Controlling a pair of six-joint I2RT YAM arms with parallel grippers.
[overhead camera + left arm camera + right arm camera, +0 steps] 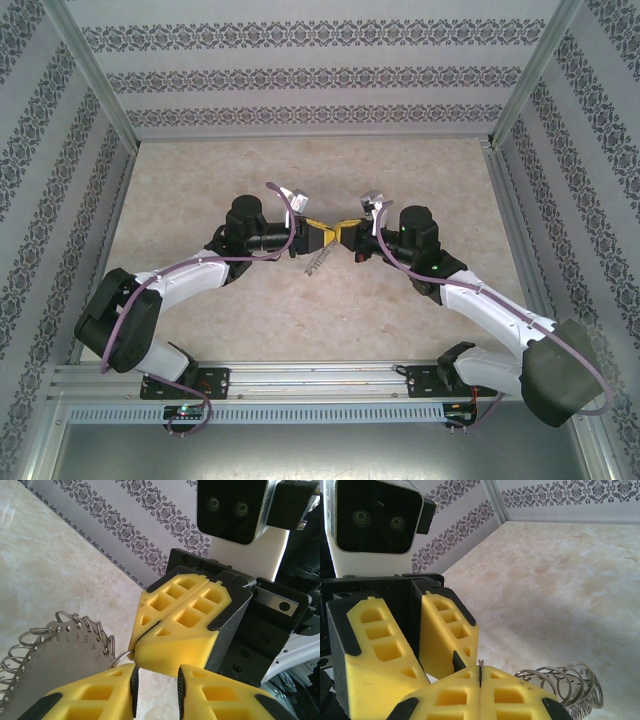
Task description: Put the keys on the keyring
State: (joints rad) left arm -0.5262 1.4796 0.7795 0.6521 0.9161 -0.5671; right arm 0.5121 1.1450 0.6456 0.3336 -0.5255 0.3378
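Above the table, two arms meet tip to tip. The right gripper is clamped tight on the keyring, apparently steadying its thin wire for threading. The left gripper faces it, jaws slightly parted, nothing visibly between them. A numbered plate edged with small rings hangs just beside.
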